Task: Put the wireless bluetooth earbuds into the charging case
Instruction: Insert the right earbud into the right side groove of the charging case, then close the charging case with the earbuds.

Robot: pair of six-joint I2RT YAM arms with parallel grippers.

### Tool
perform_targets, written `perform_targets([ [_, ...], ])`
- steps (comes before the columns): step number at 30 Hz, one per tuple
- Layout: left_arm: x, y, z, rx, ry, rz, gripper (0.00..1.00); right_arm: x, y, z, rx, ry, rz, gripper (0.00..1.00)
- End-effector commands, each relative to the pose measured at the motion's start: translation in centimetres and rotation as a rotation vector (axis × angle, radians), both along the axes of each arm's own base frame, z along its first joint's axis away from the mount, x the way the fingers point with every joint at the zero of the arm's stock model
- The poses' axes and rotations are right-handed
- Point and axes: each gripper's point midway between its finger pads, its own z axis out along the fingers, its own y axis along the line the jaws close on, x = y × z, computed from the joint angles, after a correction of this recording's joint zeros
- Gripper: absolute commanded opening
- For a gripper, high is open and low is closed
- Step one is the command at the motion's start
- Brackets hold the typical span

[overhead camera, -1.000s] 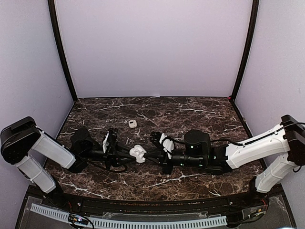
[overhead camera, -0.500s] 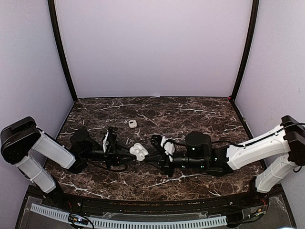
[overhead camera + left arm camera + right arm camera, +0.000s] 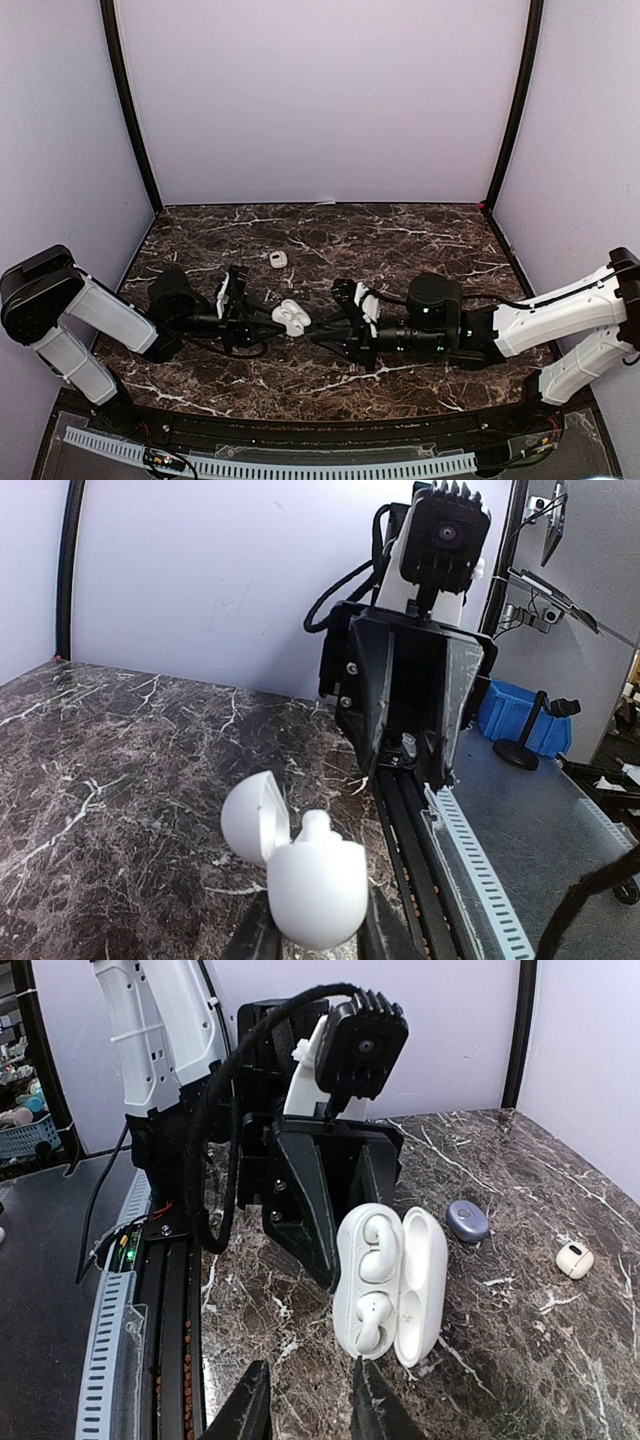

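My right gripper (image 3: 305, 1408): just let go and drew back, fingers spread, empty, near in front of the case (image 3: 398, 1285) | my left gripper (image 3: 320, 942): pinching the case by its sides, lid open | earbuds (image 3: 371, 1258): both seated inside the case | I judge only lid closing remains | behind the case: blue pod (image 3: 467, 1221), cream pod (image 3: 574, 1259)

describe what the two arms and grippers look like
The left arm and right arm have white rounded shells between black joints. The left gripper and right gripper are black, with wedge-shaped fingers. Each wrist carries a black finned camera on a white bracket, with black cables looped alongside.
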Motion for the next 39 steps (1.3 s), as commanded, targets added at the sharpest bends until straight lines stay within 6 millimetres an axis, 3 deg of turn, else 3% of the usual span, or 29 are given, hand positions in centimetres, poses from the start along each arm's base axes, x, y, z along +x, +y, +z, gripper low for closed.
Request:
perform_targets([
  [1, -0.3, 0.2, 0.8, -0.011, -0.031, -0.011, 0.13, 1.8, -1.4, 1.3, 0.053, 0.017, -0.061, 0.28],
  [8, -0.9, 0.2, 0.7, -0.002, -0.022, -0.05, 0.13, 6.2, -3.4, 1.2, 0.085, 0.124, -0.185, 0.28],
  [13, -1.6, 0.1, 0.9, -0.005, -0.032, -0.086, 0.12, 7.9, -1.6, -1.4, 0.005, 0.219, -0.166, 0.19],
  [17, -2.0, 0.0, 1.0, -0.005, -0.038, -0.105, 0.12, 7.2, 1.0, -1.9, 0.002, 0.268, -0.049, 0.0],
  [23, -2.4, -0.1, 0.9, -0.007, -0.036, -0.119, 0.12, 5.9, 4.2, -2.8, -0.021, 0.283, 0.061, 0.0],
  [28, -2.3, -0.1, 0.6, -0.003, -0.023, -0.109, 0.12, 3.1, 5.8, -2.3, -0.019, 0.243, 0.174, 0.0],
  [32, -1.2, -0.1, 0.3, 0.01, 0.0, -0.04, 0.12, 1.4, 5.7, -1.2, 0.002, 0.186, 0.213, 0.0],
  [39, 1.1, 0.2, -0.9, 0.059, 0.041, 0.11, 0.13, 0.8, 2.9, 0.3, 0.056, 0.112, 0.172, 0.0],
])
